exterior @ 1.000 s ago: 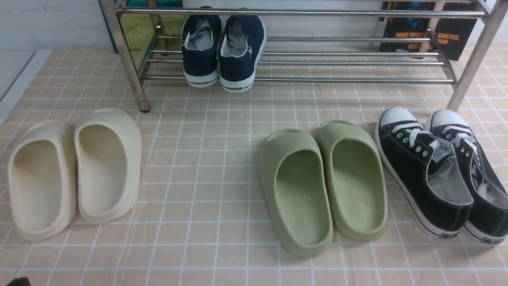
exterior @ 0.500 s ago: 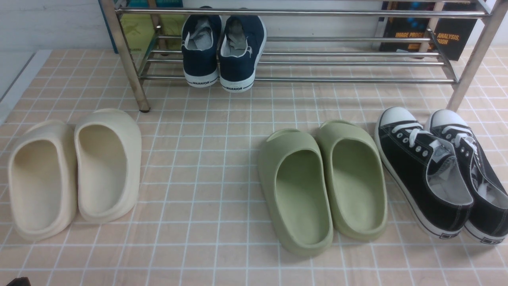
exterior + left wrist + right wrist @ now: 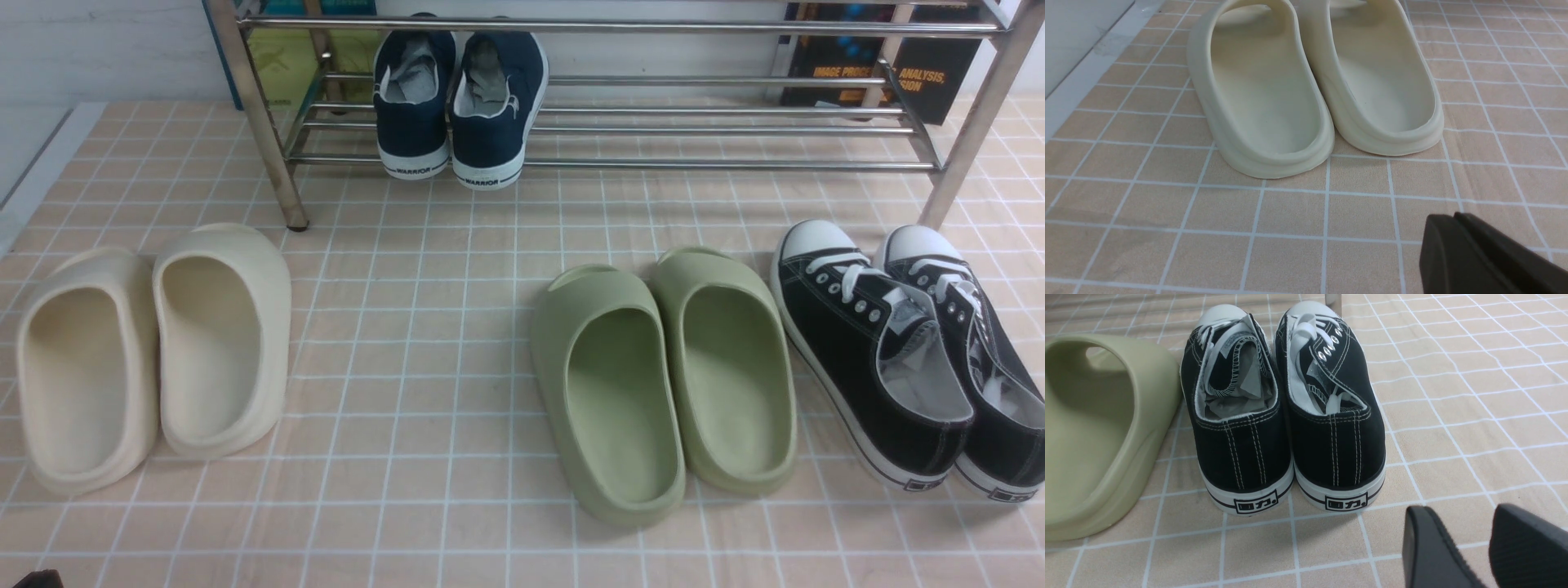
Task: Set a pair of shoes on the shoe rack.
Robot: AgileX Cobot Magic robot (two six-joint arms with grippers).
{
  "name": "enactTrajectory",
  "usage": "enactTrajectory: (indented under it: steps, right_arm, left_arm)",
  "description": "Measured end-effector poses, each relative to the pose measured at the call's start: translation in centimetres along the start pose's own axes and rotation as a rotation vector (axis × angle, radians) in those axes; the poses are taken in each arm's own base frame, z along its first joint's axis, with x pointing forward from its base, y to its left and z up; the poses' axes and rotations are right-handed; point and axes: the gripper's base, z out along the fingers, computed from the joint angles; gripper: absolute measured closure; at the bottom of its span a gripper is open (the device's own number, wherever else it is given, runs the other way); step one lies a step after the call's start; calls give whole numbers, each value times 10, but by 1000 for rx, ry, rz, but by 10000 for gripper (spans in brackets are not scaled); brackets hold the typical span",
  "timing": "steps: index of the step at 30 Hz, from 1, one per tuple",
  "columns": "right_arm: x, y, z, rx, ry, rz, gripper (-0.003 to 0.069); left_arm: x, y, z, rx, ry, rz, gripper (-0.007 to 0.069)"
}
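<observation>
The two navy slip-on shoes [image 3: 457, 102] stand side by side on the lower bars of the chrome shoe rack [image 3: 718, 131], toward its left end, white "WARRIOR" heels facing me. My left gripper [image 3: 1453, 218] is shut and empty, low over the tiled floor near the cream slippers [image 3: 1314, 81]; in the front view only a dark tip shows at the bottom left corner. My right gripper [image 3: 1457, 522] is open and empty, just behind the heels of the black lace-up sneakers [image 3: 1286, 408]; it does not show in the front view.
Cream slippers [image 3: 155, 351] lie front left, green slippers [image 3: 661, 376] in the middle, black sneakers [image 3: 906, 351] at the right by the rack's right leg [image 3: 971, 131]. Books stand behind the rack. A white floor edge [image 3: 33, 171] runs along the left.
</observation>
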Motion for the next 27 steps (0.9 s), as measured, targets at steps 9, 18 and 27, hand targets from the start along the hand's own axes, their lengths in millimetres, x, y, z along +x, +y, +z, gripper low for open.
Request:
enactTrajectory:
  steps: [9, 18, 27]
  right_arm:
    - [0, 0, 0, 0, 0, 0, 419]
    - [0, 0, 0, 0, 0, 0, 419]
    - [0, 0, 0, 0, 0, 0, 419]
  left_arm:
    - [0, 0, 0, 0, 0, 1, 582]
    - [0, 0, 0, 0, 0, 1, 571]
    - [0, 0, 0, -1, 0, 4, 566]
